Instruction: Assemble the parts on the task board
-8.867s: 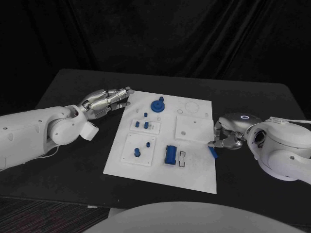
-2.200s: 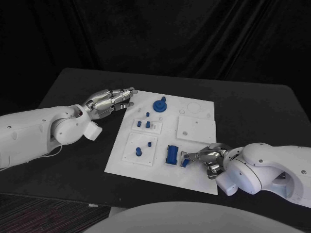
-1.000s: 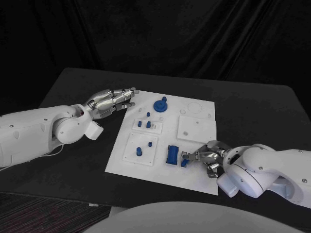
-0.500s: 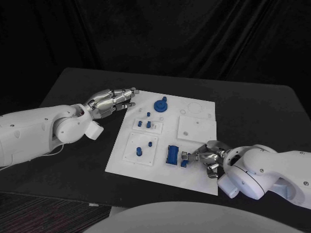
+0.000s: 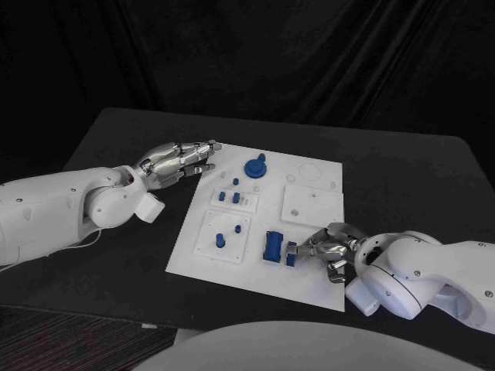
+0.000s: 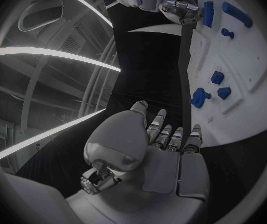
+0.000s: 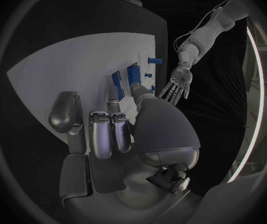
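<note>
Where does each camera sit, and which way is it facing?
Head view: on the head, looking down at the table and white board; both arms reach in, left hand, right hand.
Left wrist view: behind the left hand, facing along the board; its palm and fingers show.
Right wrist view: behind the right hand, facing the board.
Shared: each wrist view also shows the other hand.

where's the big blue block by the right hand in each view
Head view: block on the board's near edge, left of the right hand.
Left wrist view: block beside the far right hand.
Right wrist view: block beyond the fingertips.
Shared landmark: the white board.
</note>
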